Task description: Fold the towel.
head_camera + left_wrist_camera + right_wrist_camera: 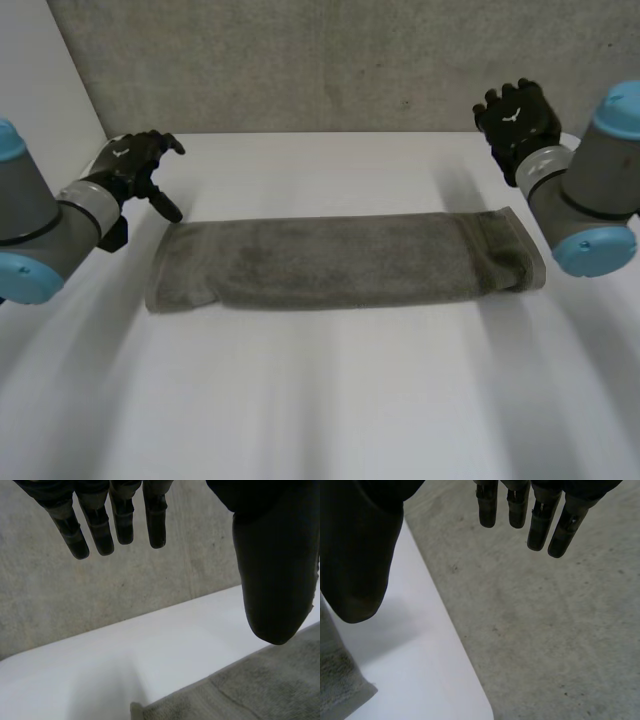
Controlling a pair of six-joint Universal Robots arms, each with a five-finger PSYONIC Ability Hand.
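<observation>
"Before I commit either arm, tell me what you make of the towel [340, 262]."

"It lies flat on the worktop [330, 400] as one long grey strip, its long axis running straight across from your left arm's side to your right. It looks folded lengthwise already, I'd judge, so the next fold should bring one short end over to the other."

"Agreed. On my head view the left hand [140, 165] hangs just beyond the strip's far left corner, close to it but not touching. My left wrist camera has its fingers [100, 530] straight and well apart from the thumb [275, 580], with nothing in them. The towel's edge lies below that thumb."

"And the other side?"

"I've got the right hand [518, 118] raised behind the right short end, and it seems farther off the cloth than the left. Its fingers are straight too, thumb apart, empty. The towel's end shows beside the thumb."

"So which goes first?"

"I reckon the left hand is nearer. It needs only to come back toward the robot and down onto its corner. Since the strip runs across, each hand owns one short end. Whichever pinches must carry its end along that long axis, or the fold will skew."
</observation>
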